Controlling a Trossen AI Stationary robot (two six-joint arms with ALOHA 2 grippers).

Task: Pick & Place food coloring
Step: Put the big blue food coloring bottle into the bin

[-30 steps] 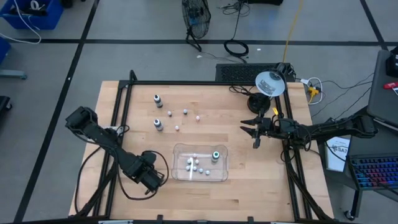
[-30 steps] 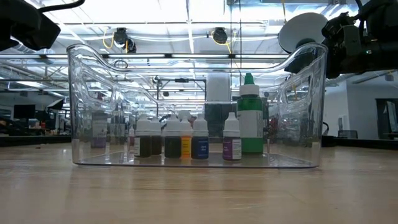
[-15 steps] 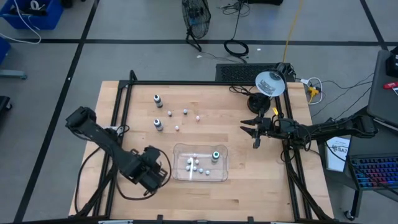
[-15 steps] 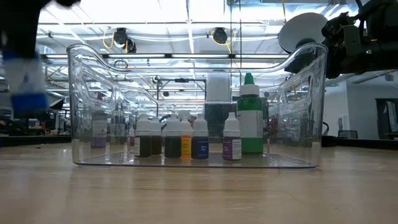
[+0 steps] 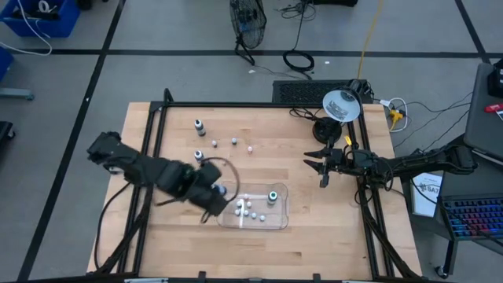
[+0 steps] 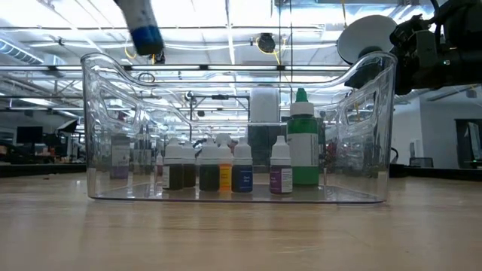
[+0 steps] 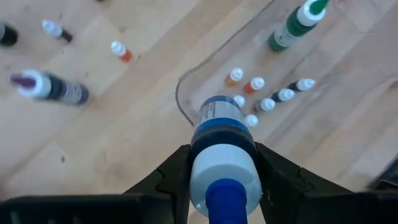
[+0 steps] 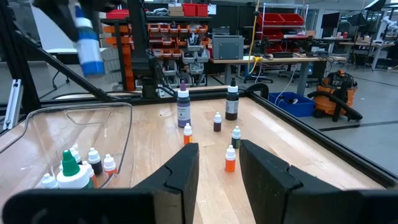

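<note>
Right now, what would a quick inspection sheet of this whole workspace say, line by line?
Surface: wooden table, bare wood around the things.
Job's things: clear tray holds a green bottle and several small bottles; two dark bottles and a few tiny ones stand loose on the far left part.
Clutter: a round lamp and its dark cord on the wood at the far right.
Grippers: left gripper is shut on a blue-capped bottle above the tray's left edge; right gripper waits at the right side, fingers apart, holding nothing.
Cables: dark cable loop by the left arm; cords on the floor beyond the table.
Surroundings: keyboard, shelves with red bins.
</note>
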